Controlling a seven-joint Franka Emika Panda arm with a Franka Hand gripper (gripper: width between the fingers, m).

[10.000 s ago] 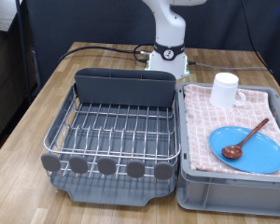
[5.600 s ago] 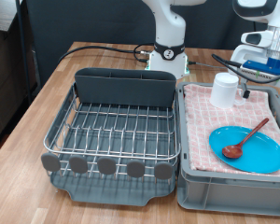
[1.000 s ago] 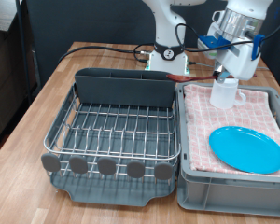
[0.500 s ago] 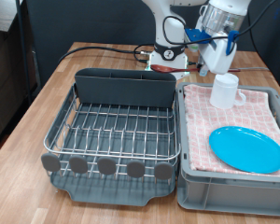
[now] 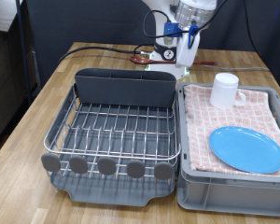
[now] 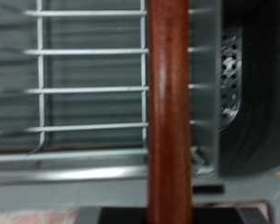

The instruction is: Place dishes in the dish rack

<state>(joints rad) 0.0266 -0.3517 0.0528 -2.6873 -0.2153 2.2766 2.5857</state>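
1. Fingers: you cannot see them distinctly in either view. In the exterior view the gripper (image 5: 182,51) hangs high, above the far edge of the dish rack (image 5: 112,131), in front of the robot base. In the wrist view the wooden spoon (image 6: 168,112) fills the centre of the frame, its reddish-brown handle running along the line of the fingers, so the fingers are clamped narrowly on it.
2. Spoon, exterior view: look for a small reddish-brown piece sticking out towards the exterior view's left of the gripper, in the air above the table (image 5: 56,79) behind the rack. It touches nothing else.
3. Dish rack: it sits on the table in the exterior view's left half. Its silver wire grid (image 5: 117,126) carries no dishes. The tall grey caddy (image 5: 126,89) stands along its far side and the round grey end caps (image 5: 107,166) line its near edge. In the wrist view, the wire grid and the perforated caddy wall (image 6: 231,70) lie below the spoon.
4. Grey bin (image 5: 233,191): it stands just beside the rack, on the exterior view's right, lined with a pink checked cloth (image 5: 201,131).
5. Light-blue plate (image 5: 247,149): it lies flat on the cloth at the near end of the bin.
6. White mug (image 5: 224,91): it stands upside down at the far end of the bin, apart from the plate, handle towards the exterior view's right.
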